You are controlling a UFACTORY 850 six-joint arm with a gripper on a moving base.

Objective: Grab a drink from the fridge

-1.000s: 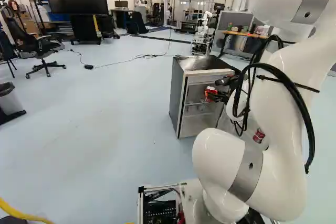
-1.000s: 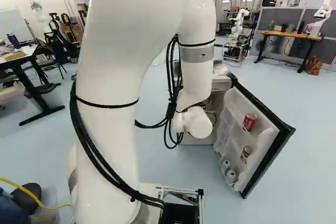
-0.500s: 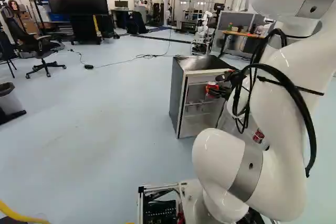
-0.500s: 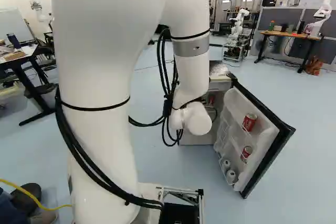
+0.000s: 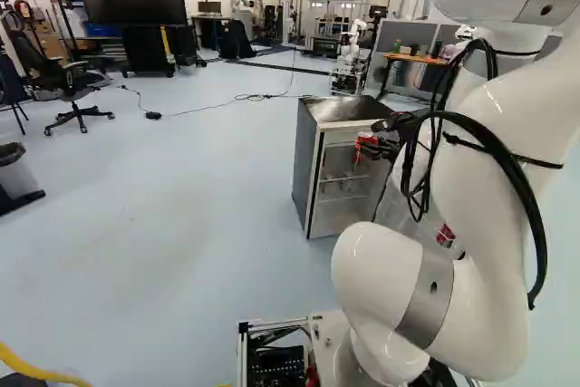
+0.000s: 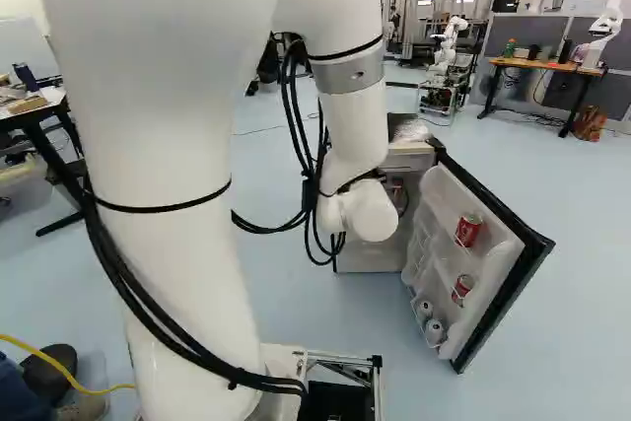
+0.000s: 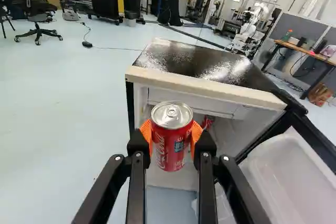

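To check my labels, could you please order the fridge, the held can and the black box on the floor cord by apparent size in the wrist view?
1. Fridge, largest
2. Held can
3. Black box, smallest

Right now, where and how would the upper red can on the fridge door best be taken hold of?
Likely grip the upper red can by its round side wall, fingers either side, coming from the inner side of the door: the door backs it, while its upper part faces out uncovered. The hand, shut on another red can, needs freeing first.
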